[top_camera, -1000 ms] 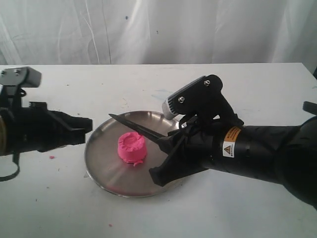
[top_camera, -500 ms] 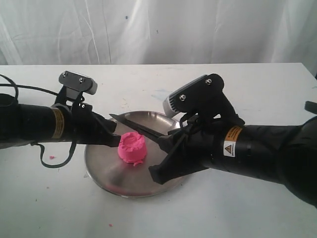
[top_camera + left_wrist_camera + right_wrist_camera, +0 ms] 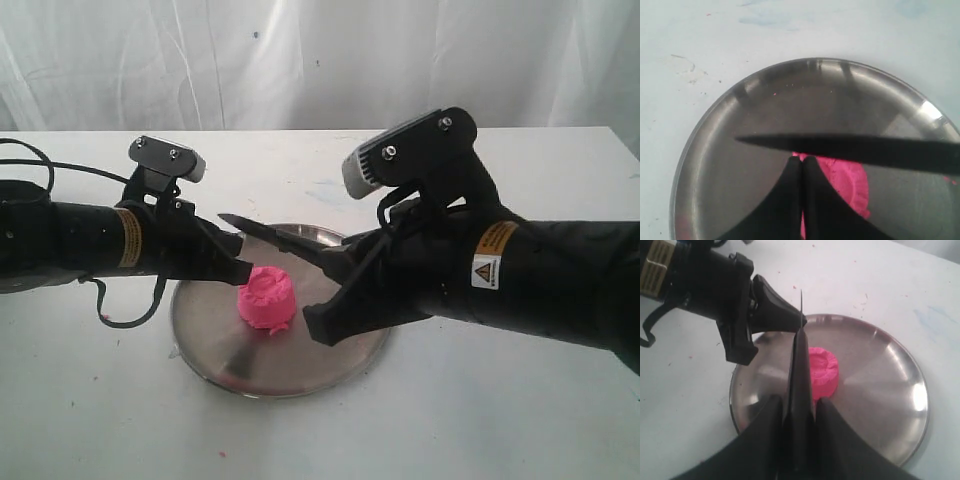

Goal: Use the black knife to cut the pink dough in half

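While the right jaws [image 3: 799,412] pinch the black knife [image 3: 275,238] above the pink dough [image 3: 266,298], the left jaws [image 3: 802,192] press together.

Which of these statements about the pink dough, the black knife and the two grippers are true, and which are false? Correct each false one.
1. The pink dough lies on the steel plate. True.
2. The dough is already cut in two. False: it is one whole lump.
3. The right gripper holds the black knife. True.
4. The left gripper is wide open. False: its fingers are closed together.
5. The knife lies flat on the table. False: it is held above the plate.
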Robot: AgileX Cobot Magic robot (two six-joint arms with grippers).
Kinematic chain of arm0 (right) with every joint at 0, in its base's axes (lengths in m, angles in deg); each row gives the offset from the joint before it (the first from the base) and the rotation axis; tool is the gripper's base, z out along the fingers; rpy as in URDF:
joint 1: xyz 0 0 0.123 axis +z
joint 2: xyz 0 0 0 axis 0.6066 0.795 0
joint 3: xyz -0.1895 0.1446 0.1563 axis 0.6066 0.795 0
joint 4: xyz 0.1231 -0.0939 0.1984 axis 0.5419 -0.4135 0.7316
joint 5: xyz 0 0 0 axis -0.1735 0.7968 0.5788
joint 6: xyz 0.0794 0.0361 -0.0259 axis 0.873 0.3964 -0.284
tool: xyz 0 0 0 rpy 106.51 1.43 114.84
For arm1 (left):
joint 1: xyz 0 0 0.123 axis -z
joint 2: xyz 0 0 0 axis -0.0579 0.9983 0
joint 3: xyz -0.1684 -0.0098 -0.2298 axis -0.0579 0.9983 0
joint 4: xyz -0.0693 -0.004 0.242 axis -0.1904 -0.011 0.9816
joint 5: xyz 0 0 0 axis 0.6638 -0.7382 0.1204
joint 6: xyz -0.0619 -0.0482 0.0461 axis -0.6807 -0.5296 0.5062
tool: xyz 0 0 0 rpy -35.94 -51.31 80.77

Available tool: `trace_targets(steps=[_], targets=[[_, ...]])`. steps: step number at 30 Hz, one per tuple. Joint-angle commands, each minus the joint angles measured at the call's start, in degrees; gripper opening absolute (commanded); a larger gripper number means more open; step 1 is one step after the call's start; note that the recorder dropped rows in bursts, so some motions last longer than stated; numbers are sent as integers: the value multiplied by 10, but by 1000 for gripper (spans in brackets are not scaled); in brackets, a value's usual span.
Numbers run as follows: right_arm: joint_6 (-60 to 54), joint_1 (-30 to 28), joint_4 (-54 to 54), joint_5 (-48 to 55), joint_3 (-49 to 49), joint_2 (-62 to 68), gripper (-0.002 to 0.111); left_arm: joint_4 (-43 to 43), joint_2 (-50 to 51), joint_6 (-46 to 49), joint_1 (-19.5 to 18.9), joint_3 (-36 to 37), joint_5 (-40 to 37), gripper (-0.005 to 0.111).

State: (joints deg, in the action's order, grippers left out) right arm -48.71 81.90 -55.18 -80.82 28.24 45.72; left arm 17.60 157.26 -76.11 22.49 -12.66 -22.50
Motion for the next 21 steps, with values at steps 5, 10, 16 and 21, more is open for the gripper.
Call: trace_targets(steps=[5, 10, 16, 21], targets=[[26, 0, 2, 27, -3, -5, 0, -71, -2, 61, 3, -3, 79, 0], [41, 0, 2, 42, -3, -5, 0, -77, -2, 69, 3, -3, 85, 0], [51, 0, 2, 76, -3, -5, 0, -83, -2, 80, 3, -3, 100, 0], [53, 0, 7, 80, -3, -1, 0, -84, -3, 80, 3, -3, 121, 0]])
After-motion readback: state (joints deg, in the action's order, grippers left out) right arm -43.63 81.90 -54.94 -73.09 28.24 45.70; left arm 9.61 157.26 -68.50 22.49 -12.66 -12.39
